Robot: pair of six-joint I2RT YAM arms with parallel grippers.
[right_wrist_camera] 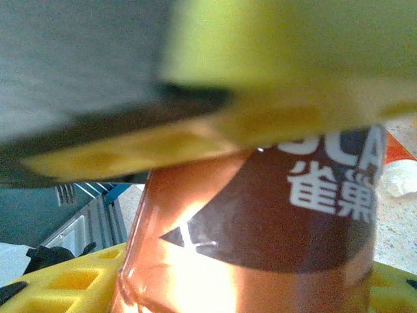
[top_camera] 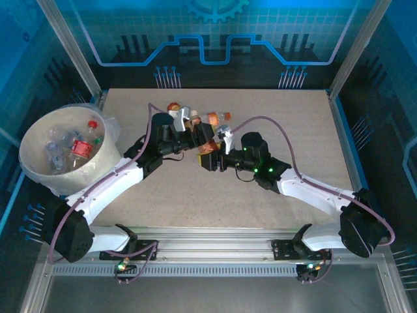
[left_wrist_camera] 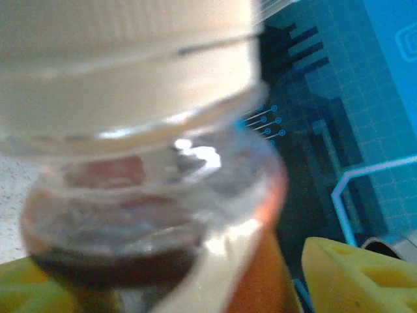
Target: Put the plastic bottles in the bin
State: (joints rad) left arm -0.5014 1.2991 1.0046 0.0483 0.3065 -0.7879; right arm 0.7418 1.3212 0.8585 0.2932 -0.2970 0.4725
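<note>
Bin: you see the cream-white bin [top_camera: 49, 177] at the left edge of the worktop [top_camera: 293, 130], just in front of the far left corner post [top_camera: 85, 72]. Its clear liner [top_camera: 111, 127] hangs over the rim on the right side.
Bottles in the bin: several bottles lie inside, and the one with a red label [top_camera: 81, 146] is on top.
Pile of bottles: a small pile of bottles [top_camera: 195, 117] lies at the middle of the worktop, toward the far edge, with a bare strip between the pile and that edge.
Left gripper: the left gripper [top_camera: 199, 138] is high above the table, around the same bottle as the right gripper. In its wrist view a white-capped bottle [left_wrist_camera: 150, 163], with clear neck and orange body, sits between the yellow fingers [left_wrist_camera: 352, 274]. It is very near the camera and blurred, and the fingers do not press on it yet.
Right gripper: the right gripper [top_camera: 210, 156] comes from the right, also high above the table. It is closed on a brown-label bottle [right_wrist_camera: 260, 222], which is orange with white letters. One yellow finger is on each side of it.
Between the grippers: they are just beside each other, and you cannot tell if they touch.
Open room, right: the worktop right of the pile is bare up to the right edge.
Open room, near: a wide bare area lies between the two arms and the near rail [top_camera: 208, 238].
Open room, left: the left arm crosses the space between the pile and the bin, close along the bin wall.
</note>
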